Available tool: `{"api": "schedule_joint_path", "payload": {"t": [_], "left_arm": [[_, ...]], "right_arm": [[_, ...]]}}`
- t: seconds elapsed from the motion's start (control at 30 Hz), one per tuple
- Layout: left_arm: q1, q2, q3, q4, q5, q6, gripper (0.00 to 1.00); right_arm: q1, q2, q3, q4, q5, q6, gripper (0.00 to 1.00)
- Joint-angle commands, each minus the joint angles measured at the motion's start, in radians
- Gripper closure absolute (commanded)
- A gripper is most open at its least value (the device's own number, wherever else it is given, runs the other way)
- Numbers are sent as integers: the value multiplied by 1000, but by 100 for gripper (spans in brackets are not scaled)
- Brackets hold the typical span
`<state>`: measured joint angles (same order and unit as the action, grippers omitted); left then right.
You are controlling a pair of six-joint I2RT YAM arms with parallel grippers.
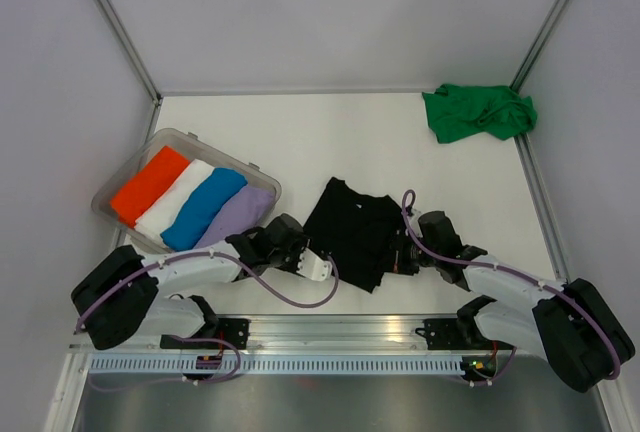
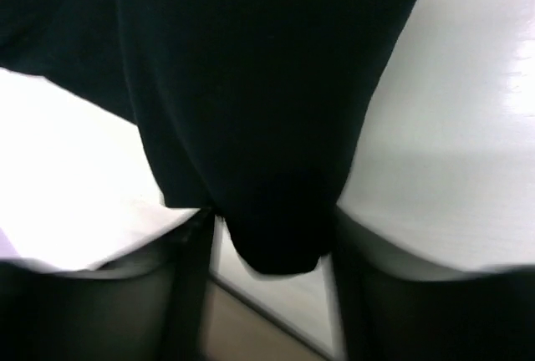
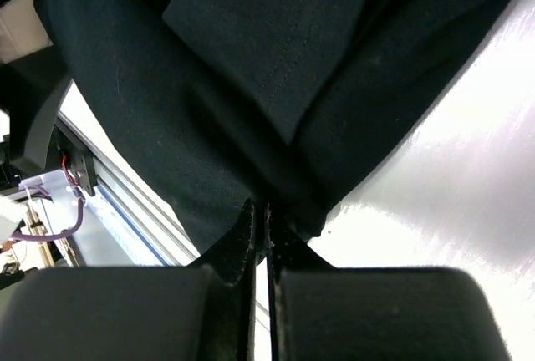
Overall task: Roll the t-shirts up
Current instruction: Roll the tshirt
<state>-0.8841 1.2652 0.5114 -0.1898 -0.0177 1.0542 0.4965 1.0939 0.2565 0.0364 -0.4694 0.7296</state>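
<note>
A black t-shirt (image 1: 352, 227) lies partly folded on the white table between my two grippers. My left gripper (image 1: 308, 254) is at its left edge. In the left wrist view the gripper (image 2: 272, 294) is open, and a rounded corner of the black t-shirt (image 2: 267, 127) hangs between the spread fingers. My right gripper (image 1: 402, 250) is at the shirt's right edge. In the right wrist view it (image 3: 267, 221) is shut on a fold of the black t-shirt (image 3: 251, 60). A bright green t-shirt (image 1: 478, 112) lies bunched at the far right corner.
A clear plastic tub (image 1: 112, 192) at the left holds rolled orange (image 1: 148, 184), white (image 1: 175, 200), blue (image 1: 205, 207) and lilac (image 1: 238, 214) shirts. The table's metal front rail (image 1: 340, 330) runs just behind the arm bases. Grey walls enclose the table.
</note>
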Motion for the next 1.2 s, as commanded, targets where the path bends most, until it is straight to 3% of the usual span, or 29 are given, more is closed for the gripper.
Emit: {"api": "schedule_joint_path", "payload": {"t": [0.0,0.07,0.13,0.2,0.27,0.4,0.47,0.6,0.83,1.0,1.17], "left_arm": [[-1,71,1,26,-45,7,51],[-3,91,10,-6,-41,-16,71],[-3,106,36,-42,-27,-37,97],[2,106,99,-127,1,-75,98],[22,106,163,-265,99,-118,98],[77,140,323,-478,281,-140,98],[115,169,390,-543,352,-111,98],[204,253,522,-727,464,-56,98],[264,378,696,-896,536,35,98],[272,430,725,-919,535,49,98],[274,434,725,-919,556,52,98]], "right_arm": [[-10,3,-13,-18,34,-45,93],[-10,-11,-2,-29,41,-61,87],[-10,-52,19,-79,48,-105,66],[-10,-125,87,-160,55,-189,55],[-9,-179,177,-231,96,-264,51],[-7,-261,302,-378,106,-479,49],[8,-278,328,-357,51,-528,49],[128,-307,352,-320,128,-611,49],[440,-296,380,-364,342,-924,46],[504,-158,376,-417,354,-1047,45],[531,-75,328,-357,500,-1047,44]]}}
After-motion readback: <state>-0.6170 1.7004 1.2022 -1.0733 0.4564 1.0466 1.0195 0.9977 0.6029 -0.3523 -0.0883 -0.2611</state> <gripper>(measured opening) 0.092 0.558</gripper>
